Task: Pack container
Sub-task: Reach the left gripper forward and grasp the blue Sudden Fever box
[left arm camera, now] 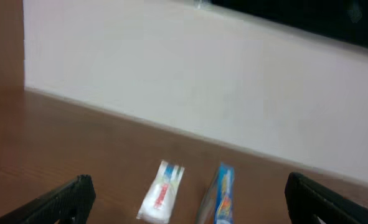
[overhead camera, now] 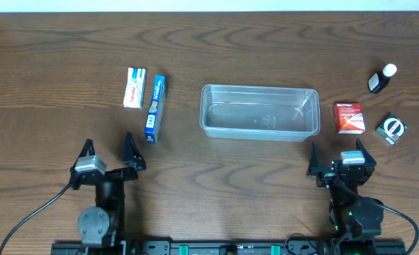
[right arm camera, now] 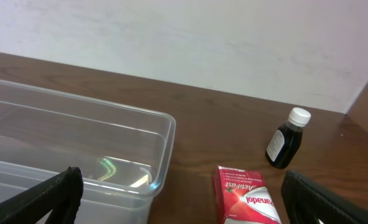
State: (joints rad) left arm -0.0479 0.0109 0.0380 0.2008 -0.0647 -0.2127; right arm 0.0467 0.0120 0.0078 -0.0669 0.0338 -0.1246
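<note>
Since the container (overhead camera: 259,89) stands empty at the middle of the table (overhead camera: 195,42), we judge that packing has not begun. The left gripper (overhead camera: 110,146) and right gripper (overhead camera: 336,151) both hover with fingers spread, holding nothing. The next move calls for one approach: left toward the blue box (overhead camera: 154,108) beside the white box (overhead camera: 135,88), or right toward the red box (overhead camera: 349,117), fingers straddling its narrow sides.
</note>
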